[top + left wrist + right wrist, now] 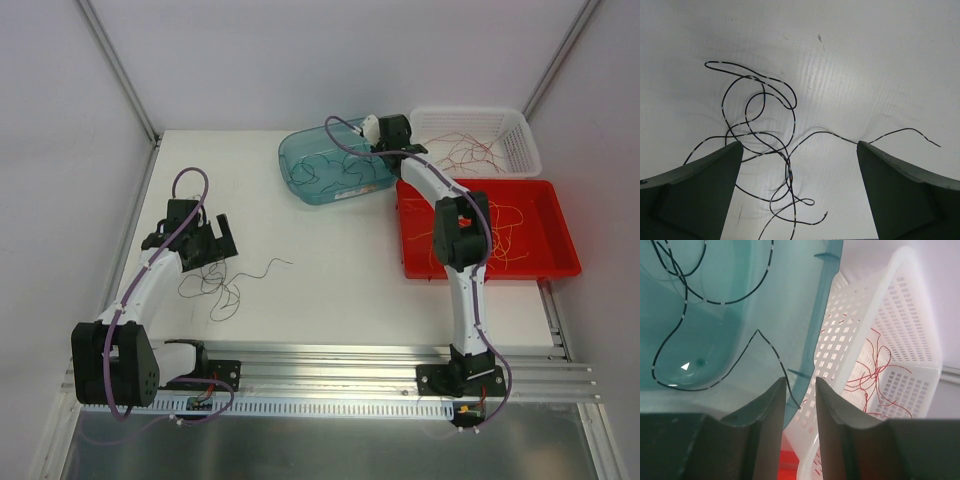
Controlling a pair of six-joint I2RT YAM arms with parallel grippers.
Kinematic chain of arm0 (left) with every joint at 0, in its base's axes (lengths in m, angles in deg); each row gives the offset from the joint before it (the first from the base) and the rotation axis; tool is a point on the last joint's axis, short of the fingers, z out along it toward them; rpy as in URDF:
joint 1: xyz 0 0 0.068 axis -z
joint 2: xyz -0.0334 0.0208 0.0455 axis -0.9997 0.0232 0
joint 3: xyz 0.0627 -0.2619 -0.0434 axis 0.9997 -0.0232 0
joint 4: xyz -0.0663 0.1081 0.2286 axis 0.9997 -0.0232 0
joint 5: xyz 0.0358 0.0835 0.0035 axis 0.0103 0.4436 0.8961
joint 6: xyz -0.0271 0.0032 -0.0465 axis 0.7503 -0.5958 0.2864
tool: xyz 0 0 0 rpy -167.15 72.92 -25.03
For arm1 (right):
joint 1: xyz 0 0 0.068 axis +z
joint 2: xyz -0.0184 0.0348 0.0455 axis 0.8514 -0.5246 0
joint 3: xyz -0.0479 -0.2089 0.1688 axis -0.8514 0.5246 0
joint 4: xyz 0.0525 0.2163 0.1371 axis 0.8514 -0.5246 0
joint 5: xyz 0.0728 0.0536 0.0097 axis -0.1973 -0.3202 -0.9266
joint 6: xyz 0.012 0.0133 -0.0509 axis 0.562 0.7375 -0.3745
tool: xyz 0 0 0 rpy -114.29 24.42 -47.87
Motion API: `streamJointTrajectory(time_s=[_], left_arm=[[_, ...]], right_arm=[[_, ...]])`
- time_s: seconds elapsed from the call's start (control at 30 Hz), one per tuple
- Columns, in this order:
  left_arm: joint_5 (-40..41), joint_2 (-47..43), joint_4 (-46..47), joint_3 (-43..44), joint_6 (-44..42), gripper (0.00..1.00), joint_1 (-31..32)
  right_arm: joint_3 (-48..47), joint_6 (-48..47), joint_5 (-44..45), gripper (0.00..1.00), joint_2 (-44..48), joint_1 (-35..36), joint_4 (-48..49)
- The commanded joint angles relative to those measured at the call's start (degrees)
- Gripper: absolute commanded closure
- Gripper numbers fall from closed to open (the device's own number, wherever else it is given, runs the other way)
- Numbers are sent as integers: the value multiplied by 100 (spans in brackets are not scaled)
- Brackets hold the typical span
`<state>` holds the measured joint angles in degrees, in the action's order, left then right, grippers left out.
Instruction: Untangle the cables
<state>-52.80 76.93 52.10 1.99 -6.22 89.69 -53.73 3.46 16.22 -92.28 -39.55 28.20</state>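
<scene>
1. Across the white table [330,290], a red tray [490,274] sits at the right, with a teal bin [300,150] and a white basket [525,140] behind it.
2. The left hand [800,145] hangs wide open above a loose dark cable [788,165] curled on the table.
3. The right hand [800,382] hovers at the teal bin's rim, a narrow gap between its fingers; a dark cable end [799,405] reaches into that gap.
4. More dark cables [335,168] lie in the bin, red cables [875,367] in the basket, yellow cables [505,235] in the tray.
</scene>
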Motion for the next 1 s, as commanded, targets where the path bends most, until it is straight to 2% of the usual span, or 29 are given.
streamJointTrajectory(time_s=[0.0, 0.23, 0.47, 0.57, 0.97], left_arm=[[-150, 21, 71, 35, -101, 1, -23], [-176, 39, 80, 44, -110, 1, -23], [-159, 65, 71, 53, -110, 1, -23], [-167, 57, 71, 53, -101, 1, -23], [-203, -40, 71, 35, -92, 1, -23]], right_arm=[[-276, -288, 146, 68, -174, 105, 330], [-250, -377, 190, 71, -350, 149, 339], [-83, -587, 498, 93, -166, 202, 628], [-13, -666, 559, 99, -34, 237, 717], [181, -1255, 1218, 99, 687, 536, 1068]])
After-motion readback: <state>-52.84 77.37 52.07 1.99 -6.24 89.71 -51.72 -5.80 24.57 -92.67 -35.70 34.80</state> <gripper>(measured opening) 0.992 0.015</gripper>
